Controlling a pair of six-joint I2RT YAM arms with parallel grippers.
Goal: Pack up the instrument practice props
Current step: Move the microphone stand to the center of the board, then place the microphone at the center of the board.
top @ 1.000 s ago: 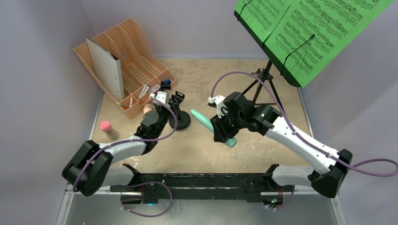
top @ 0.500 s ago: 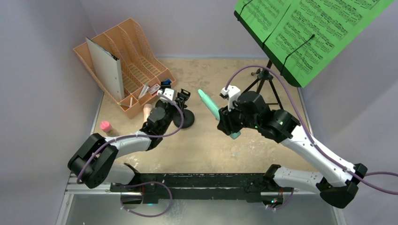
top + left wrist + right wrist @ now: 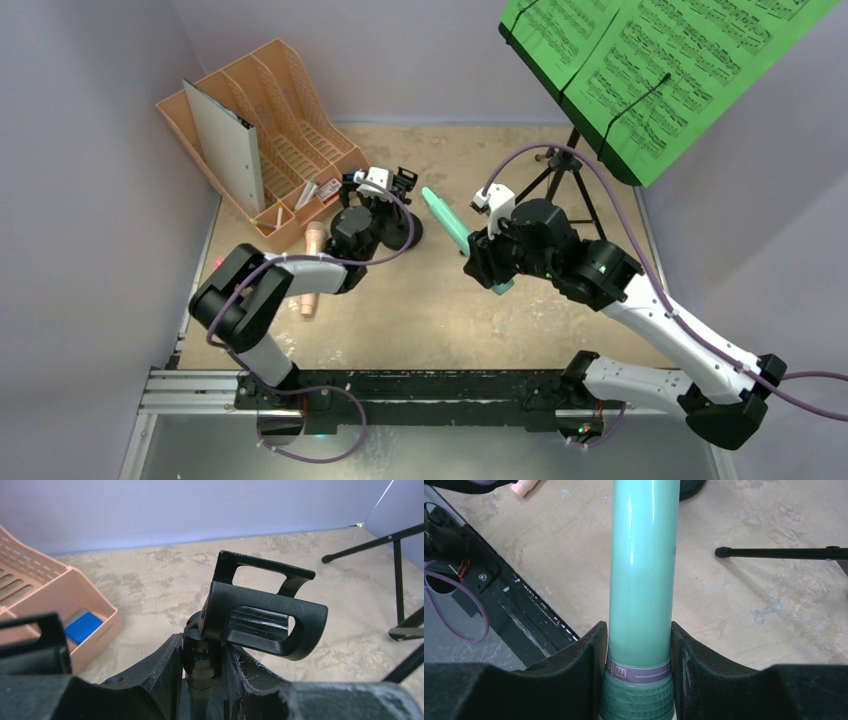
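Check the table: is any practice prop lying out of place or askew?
The pink toy microphone lies flat on the table before the orange rack, partly under the left arm, not packed. The teal microphone is clamped in the right gripper, the clip pole in the left gripper. Nothing looks spilled or broken.

The left gripper (image 3: 372, 195), clamped on the clip pole (image 3: 407, 235), has moved it farther away and a little to the right; the left arm's elbow has swung farther and rightward, uncovering the length of the pink microphone (image 3: 308, 285); the right gripper (image 3: 482, 262) has carried the teal microphone (image 3: 445, 215) farther and right, its tip now pointing more toward the far side.
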